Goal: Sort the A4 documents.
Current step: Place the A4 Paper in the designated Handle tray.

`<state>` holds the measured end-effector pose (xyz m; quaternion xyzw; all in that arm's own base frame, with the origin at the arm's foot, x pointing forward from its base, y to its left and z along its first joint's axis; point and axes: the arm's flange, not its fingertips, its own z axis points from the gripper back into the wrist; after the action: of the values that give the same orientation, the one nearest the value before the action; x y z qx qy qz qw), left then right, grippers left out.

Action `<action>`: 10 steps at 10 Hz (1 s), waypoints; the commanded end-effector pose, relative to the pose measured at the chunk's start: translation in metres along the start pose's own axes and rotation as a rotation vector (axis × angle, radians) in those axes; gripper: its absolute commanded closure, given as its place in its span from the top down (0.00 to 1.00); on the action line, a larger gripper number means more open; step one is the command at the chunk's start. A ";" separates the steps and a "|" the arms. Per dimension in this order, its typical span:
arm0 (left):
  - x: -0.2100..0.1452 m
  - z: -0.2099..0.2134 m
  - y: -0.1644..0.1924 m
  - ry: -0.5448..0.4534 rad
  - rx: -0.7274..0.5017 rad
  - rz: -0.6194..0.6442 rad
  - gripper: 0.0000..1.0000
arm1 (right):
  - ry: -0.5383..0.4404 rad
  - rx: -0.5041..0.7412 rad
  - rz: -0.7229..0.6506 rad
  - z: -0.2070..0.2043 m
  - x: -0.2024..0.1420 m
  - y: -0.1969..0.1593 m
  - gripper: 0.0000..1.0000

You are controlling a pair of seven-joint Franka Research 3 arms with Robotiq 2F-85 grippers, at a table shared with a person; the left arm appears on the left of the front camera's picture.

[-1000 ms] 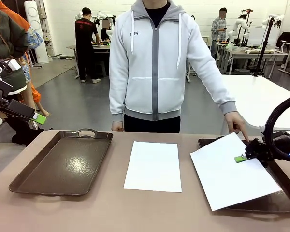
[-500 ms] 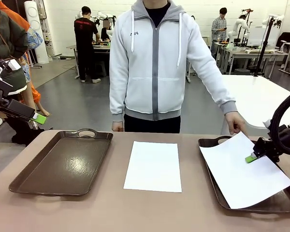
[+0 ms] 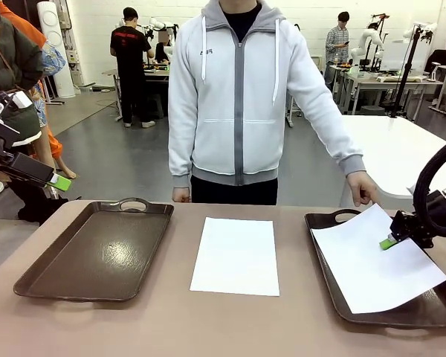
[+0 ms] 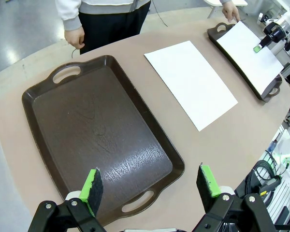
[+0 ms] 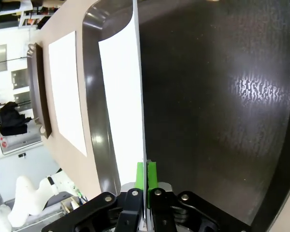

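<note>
Though hoodie's chest print [image 3: 206,53] is unreadable, right pincer [image 3: 387,242] clamps sheet [image 3: 373,268].

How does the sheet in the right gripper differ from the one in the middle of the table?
The right sheet is pinched in the shut right gripper; the middle sheet lies free. The right sheet lies skewed over the right tray; the middle sheet lies flat on the bare table, square to its edge. Both are blank and white.

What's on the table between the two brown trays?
One white A4 sheet lies flat between the left tray and the right tray, clear in the front view.
</note>
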<state>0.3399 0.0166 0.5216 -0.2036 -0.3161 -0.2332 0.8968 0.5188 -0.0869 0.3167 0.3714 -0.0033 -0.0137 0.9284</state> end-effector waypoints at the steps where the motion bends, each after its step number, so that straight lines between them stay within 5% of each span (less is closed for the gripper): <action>1: 0.000 0.000 0.001 -0.004 -0.011 0.002 1.00 | -0.045 -0.010 -0.059 -0.006 -0.002 -0.002 0.01; 8: 0.000 0.000 0.001 -0.004 -0.011 0.002 1.00 | -0.040 -0.032 -0.114 -0.011 0.001 -0.003 0.01; 10: 0.000 0.000 0.001 -0.004 -0.011 0.002 1.00 | -0.044 -0.041 -0.125 -0.012 -0.001 -0.003 0.19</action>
<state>0.3399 0.0167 0.5216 -0.2036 -0.3161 -0.2332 0.8968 0.5189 -0.0847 0.3097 0.3580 0.0014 -0.0641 0.9315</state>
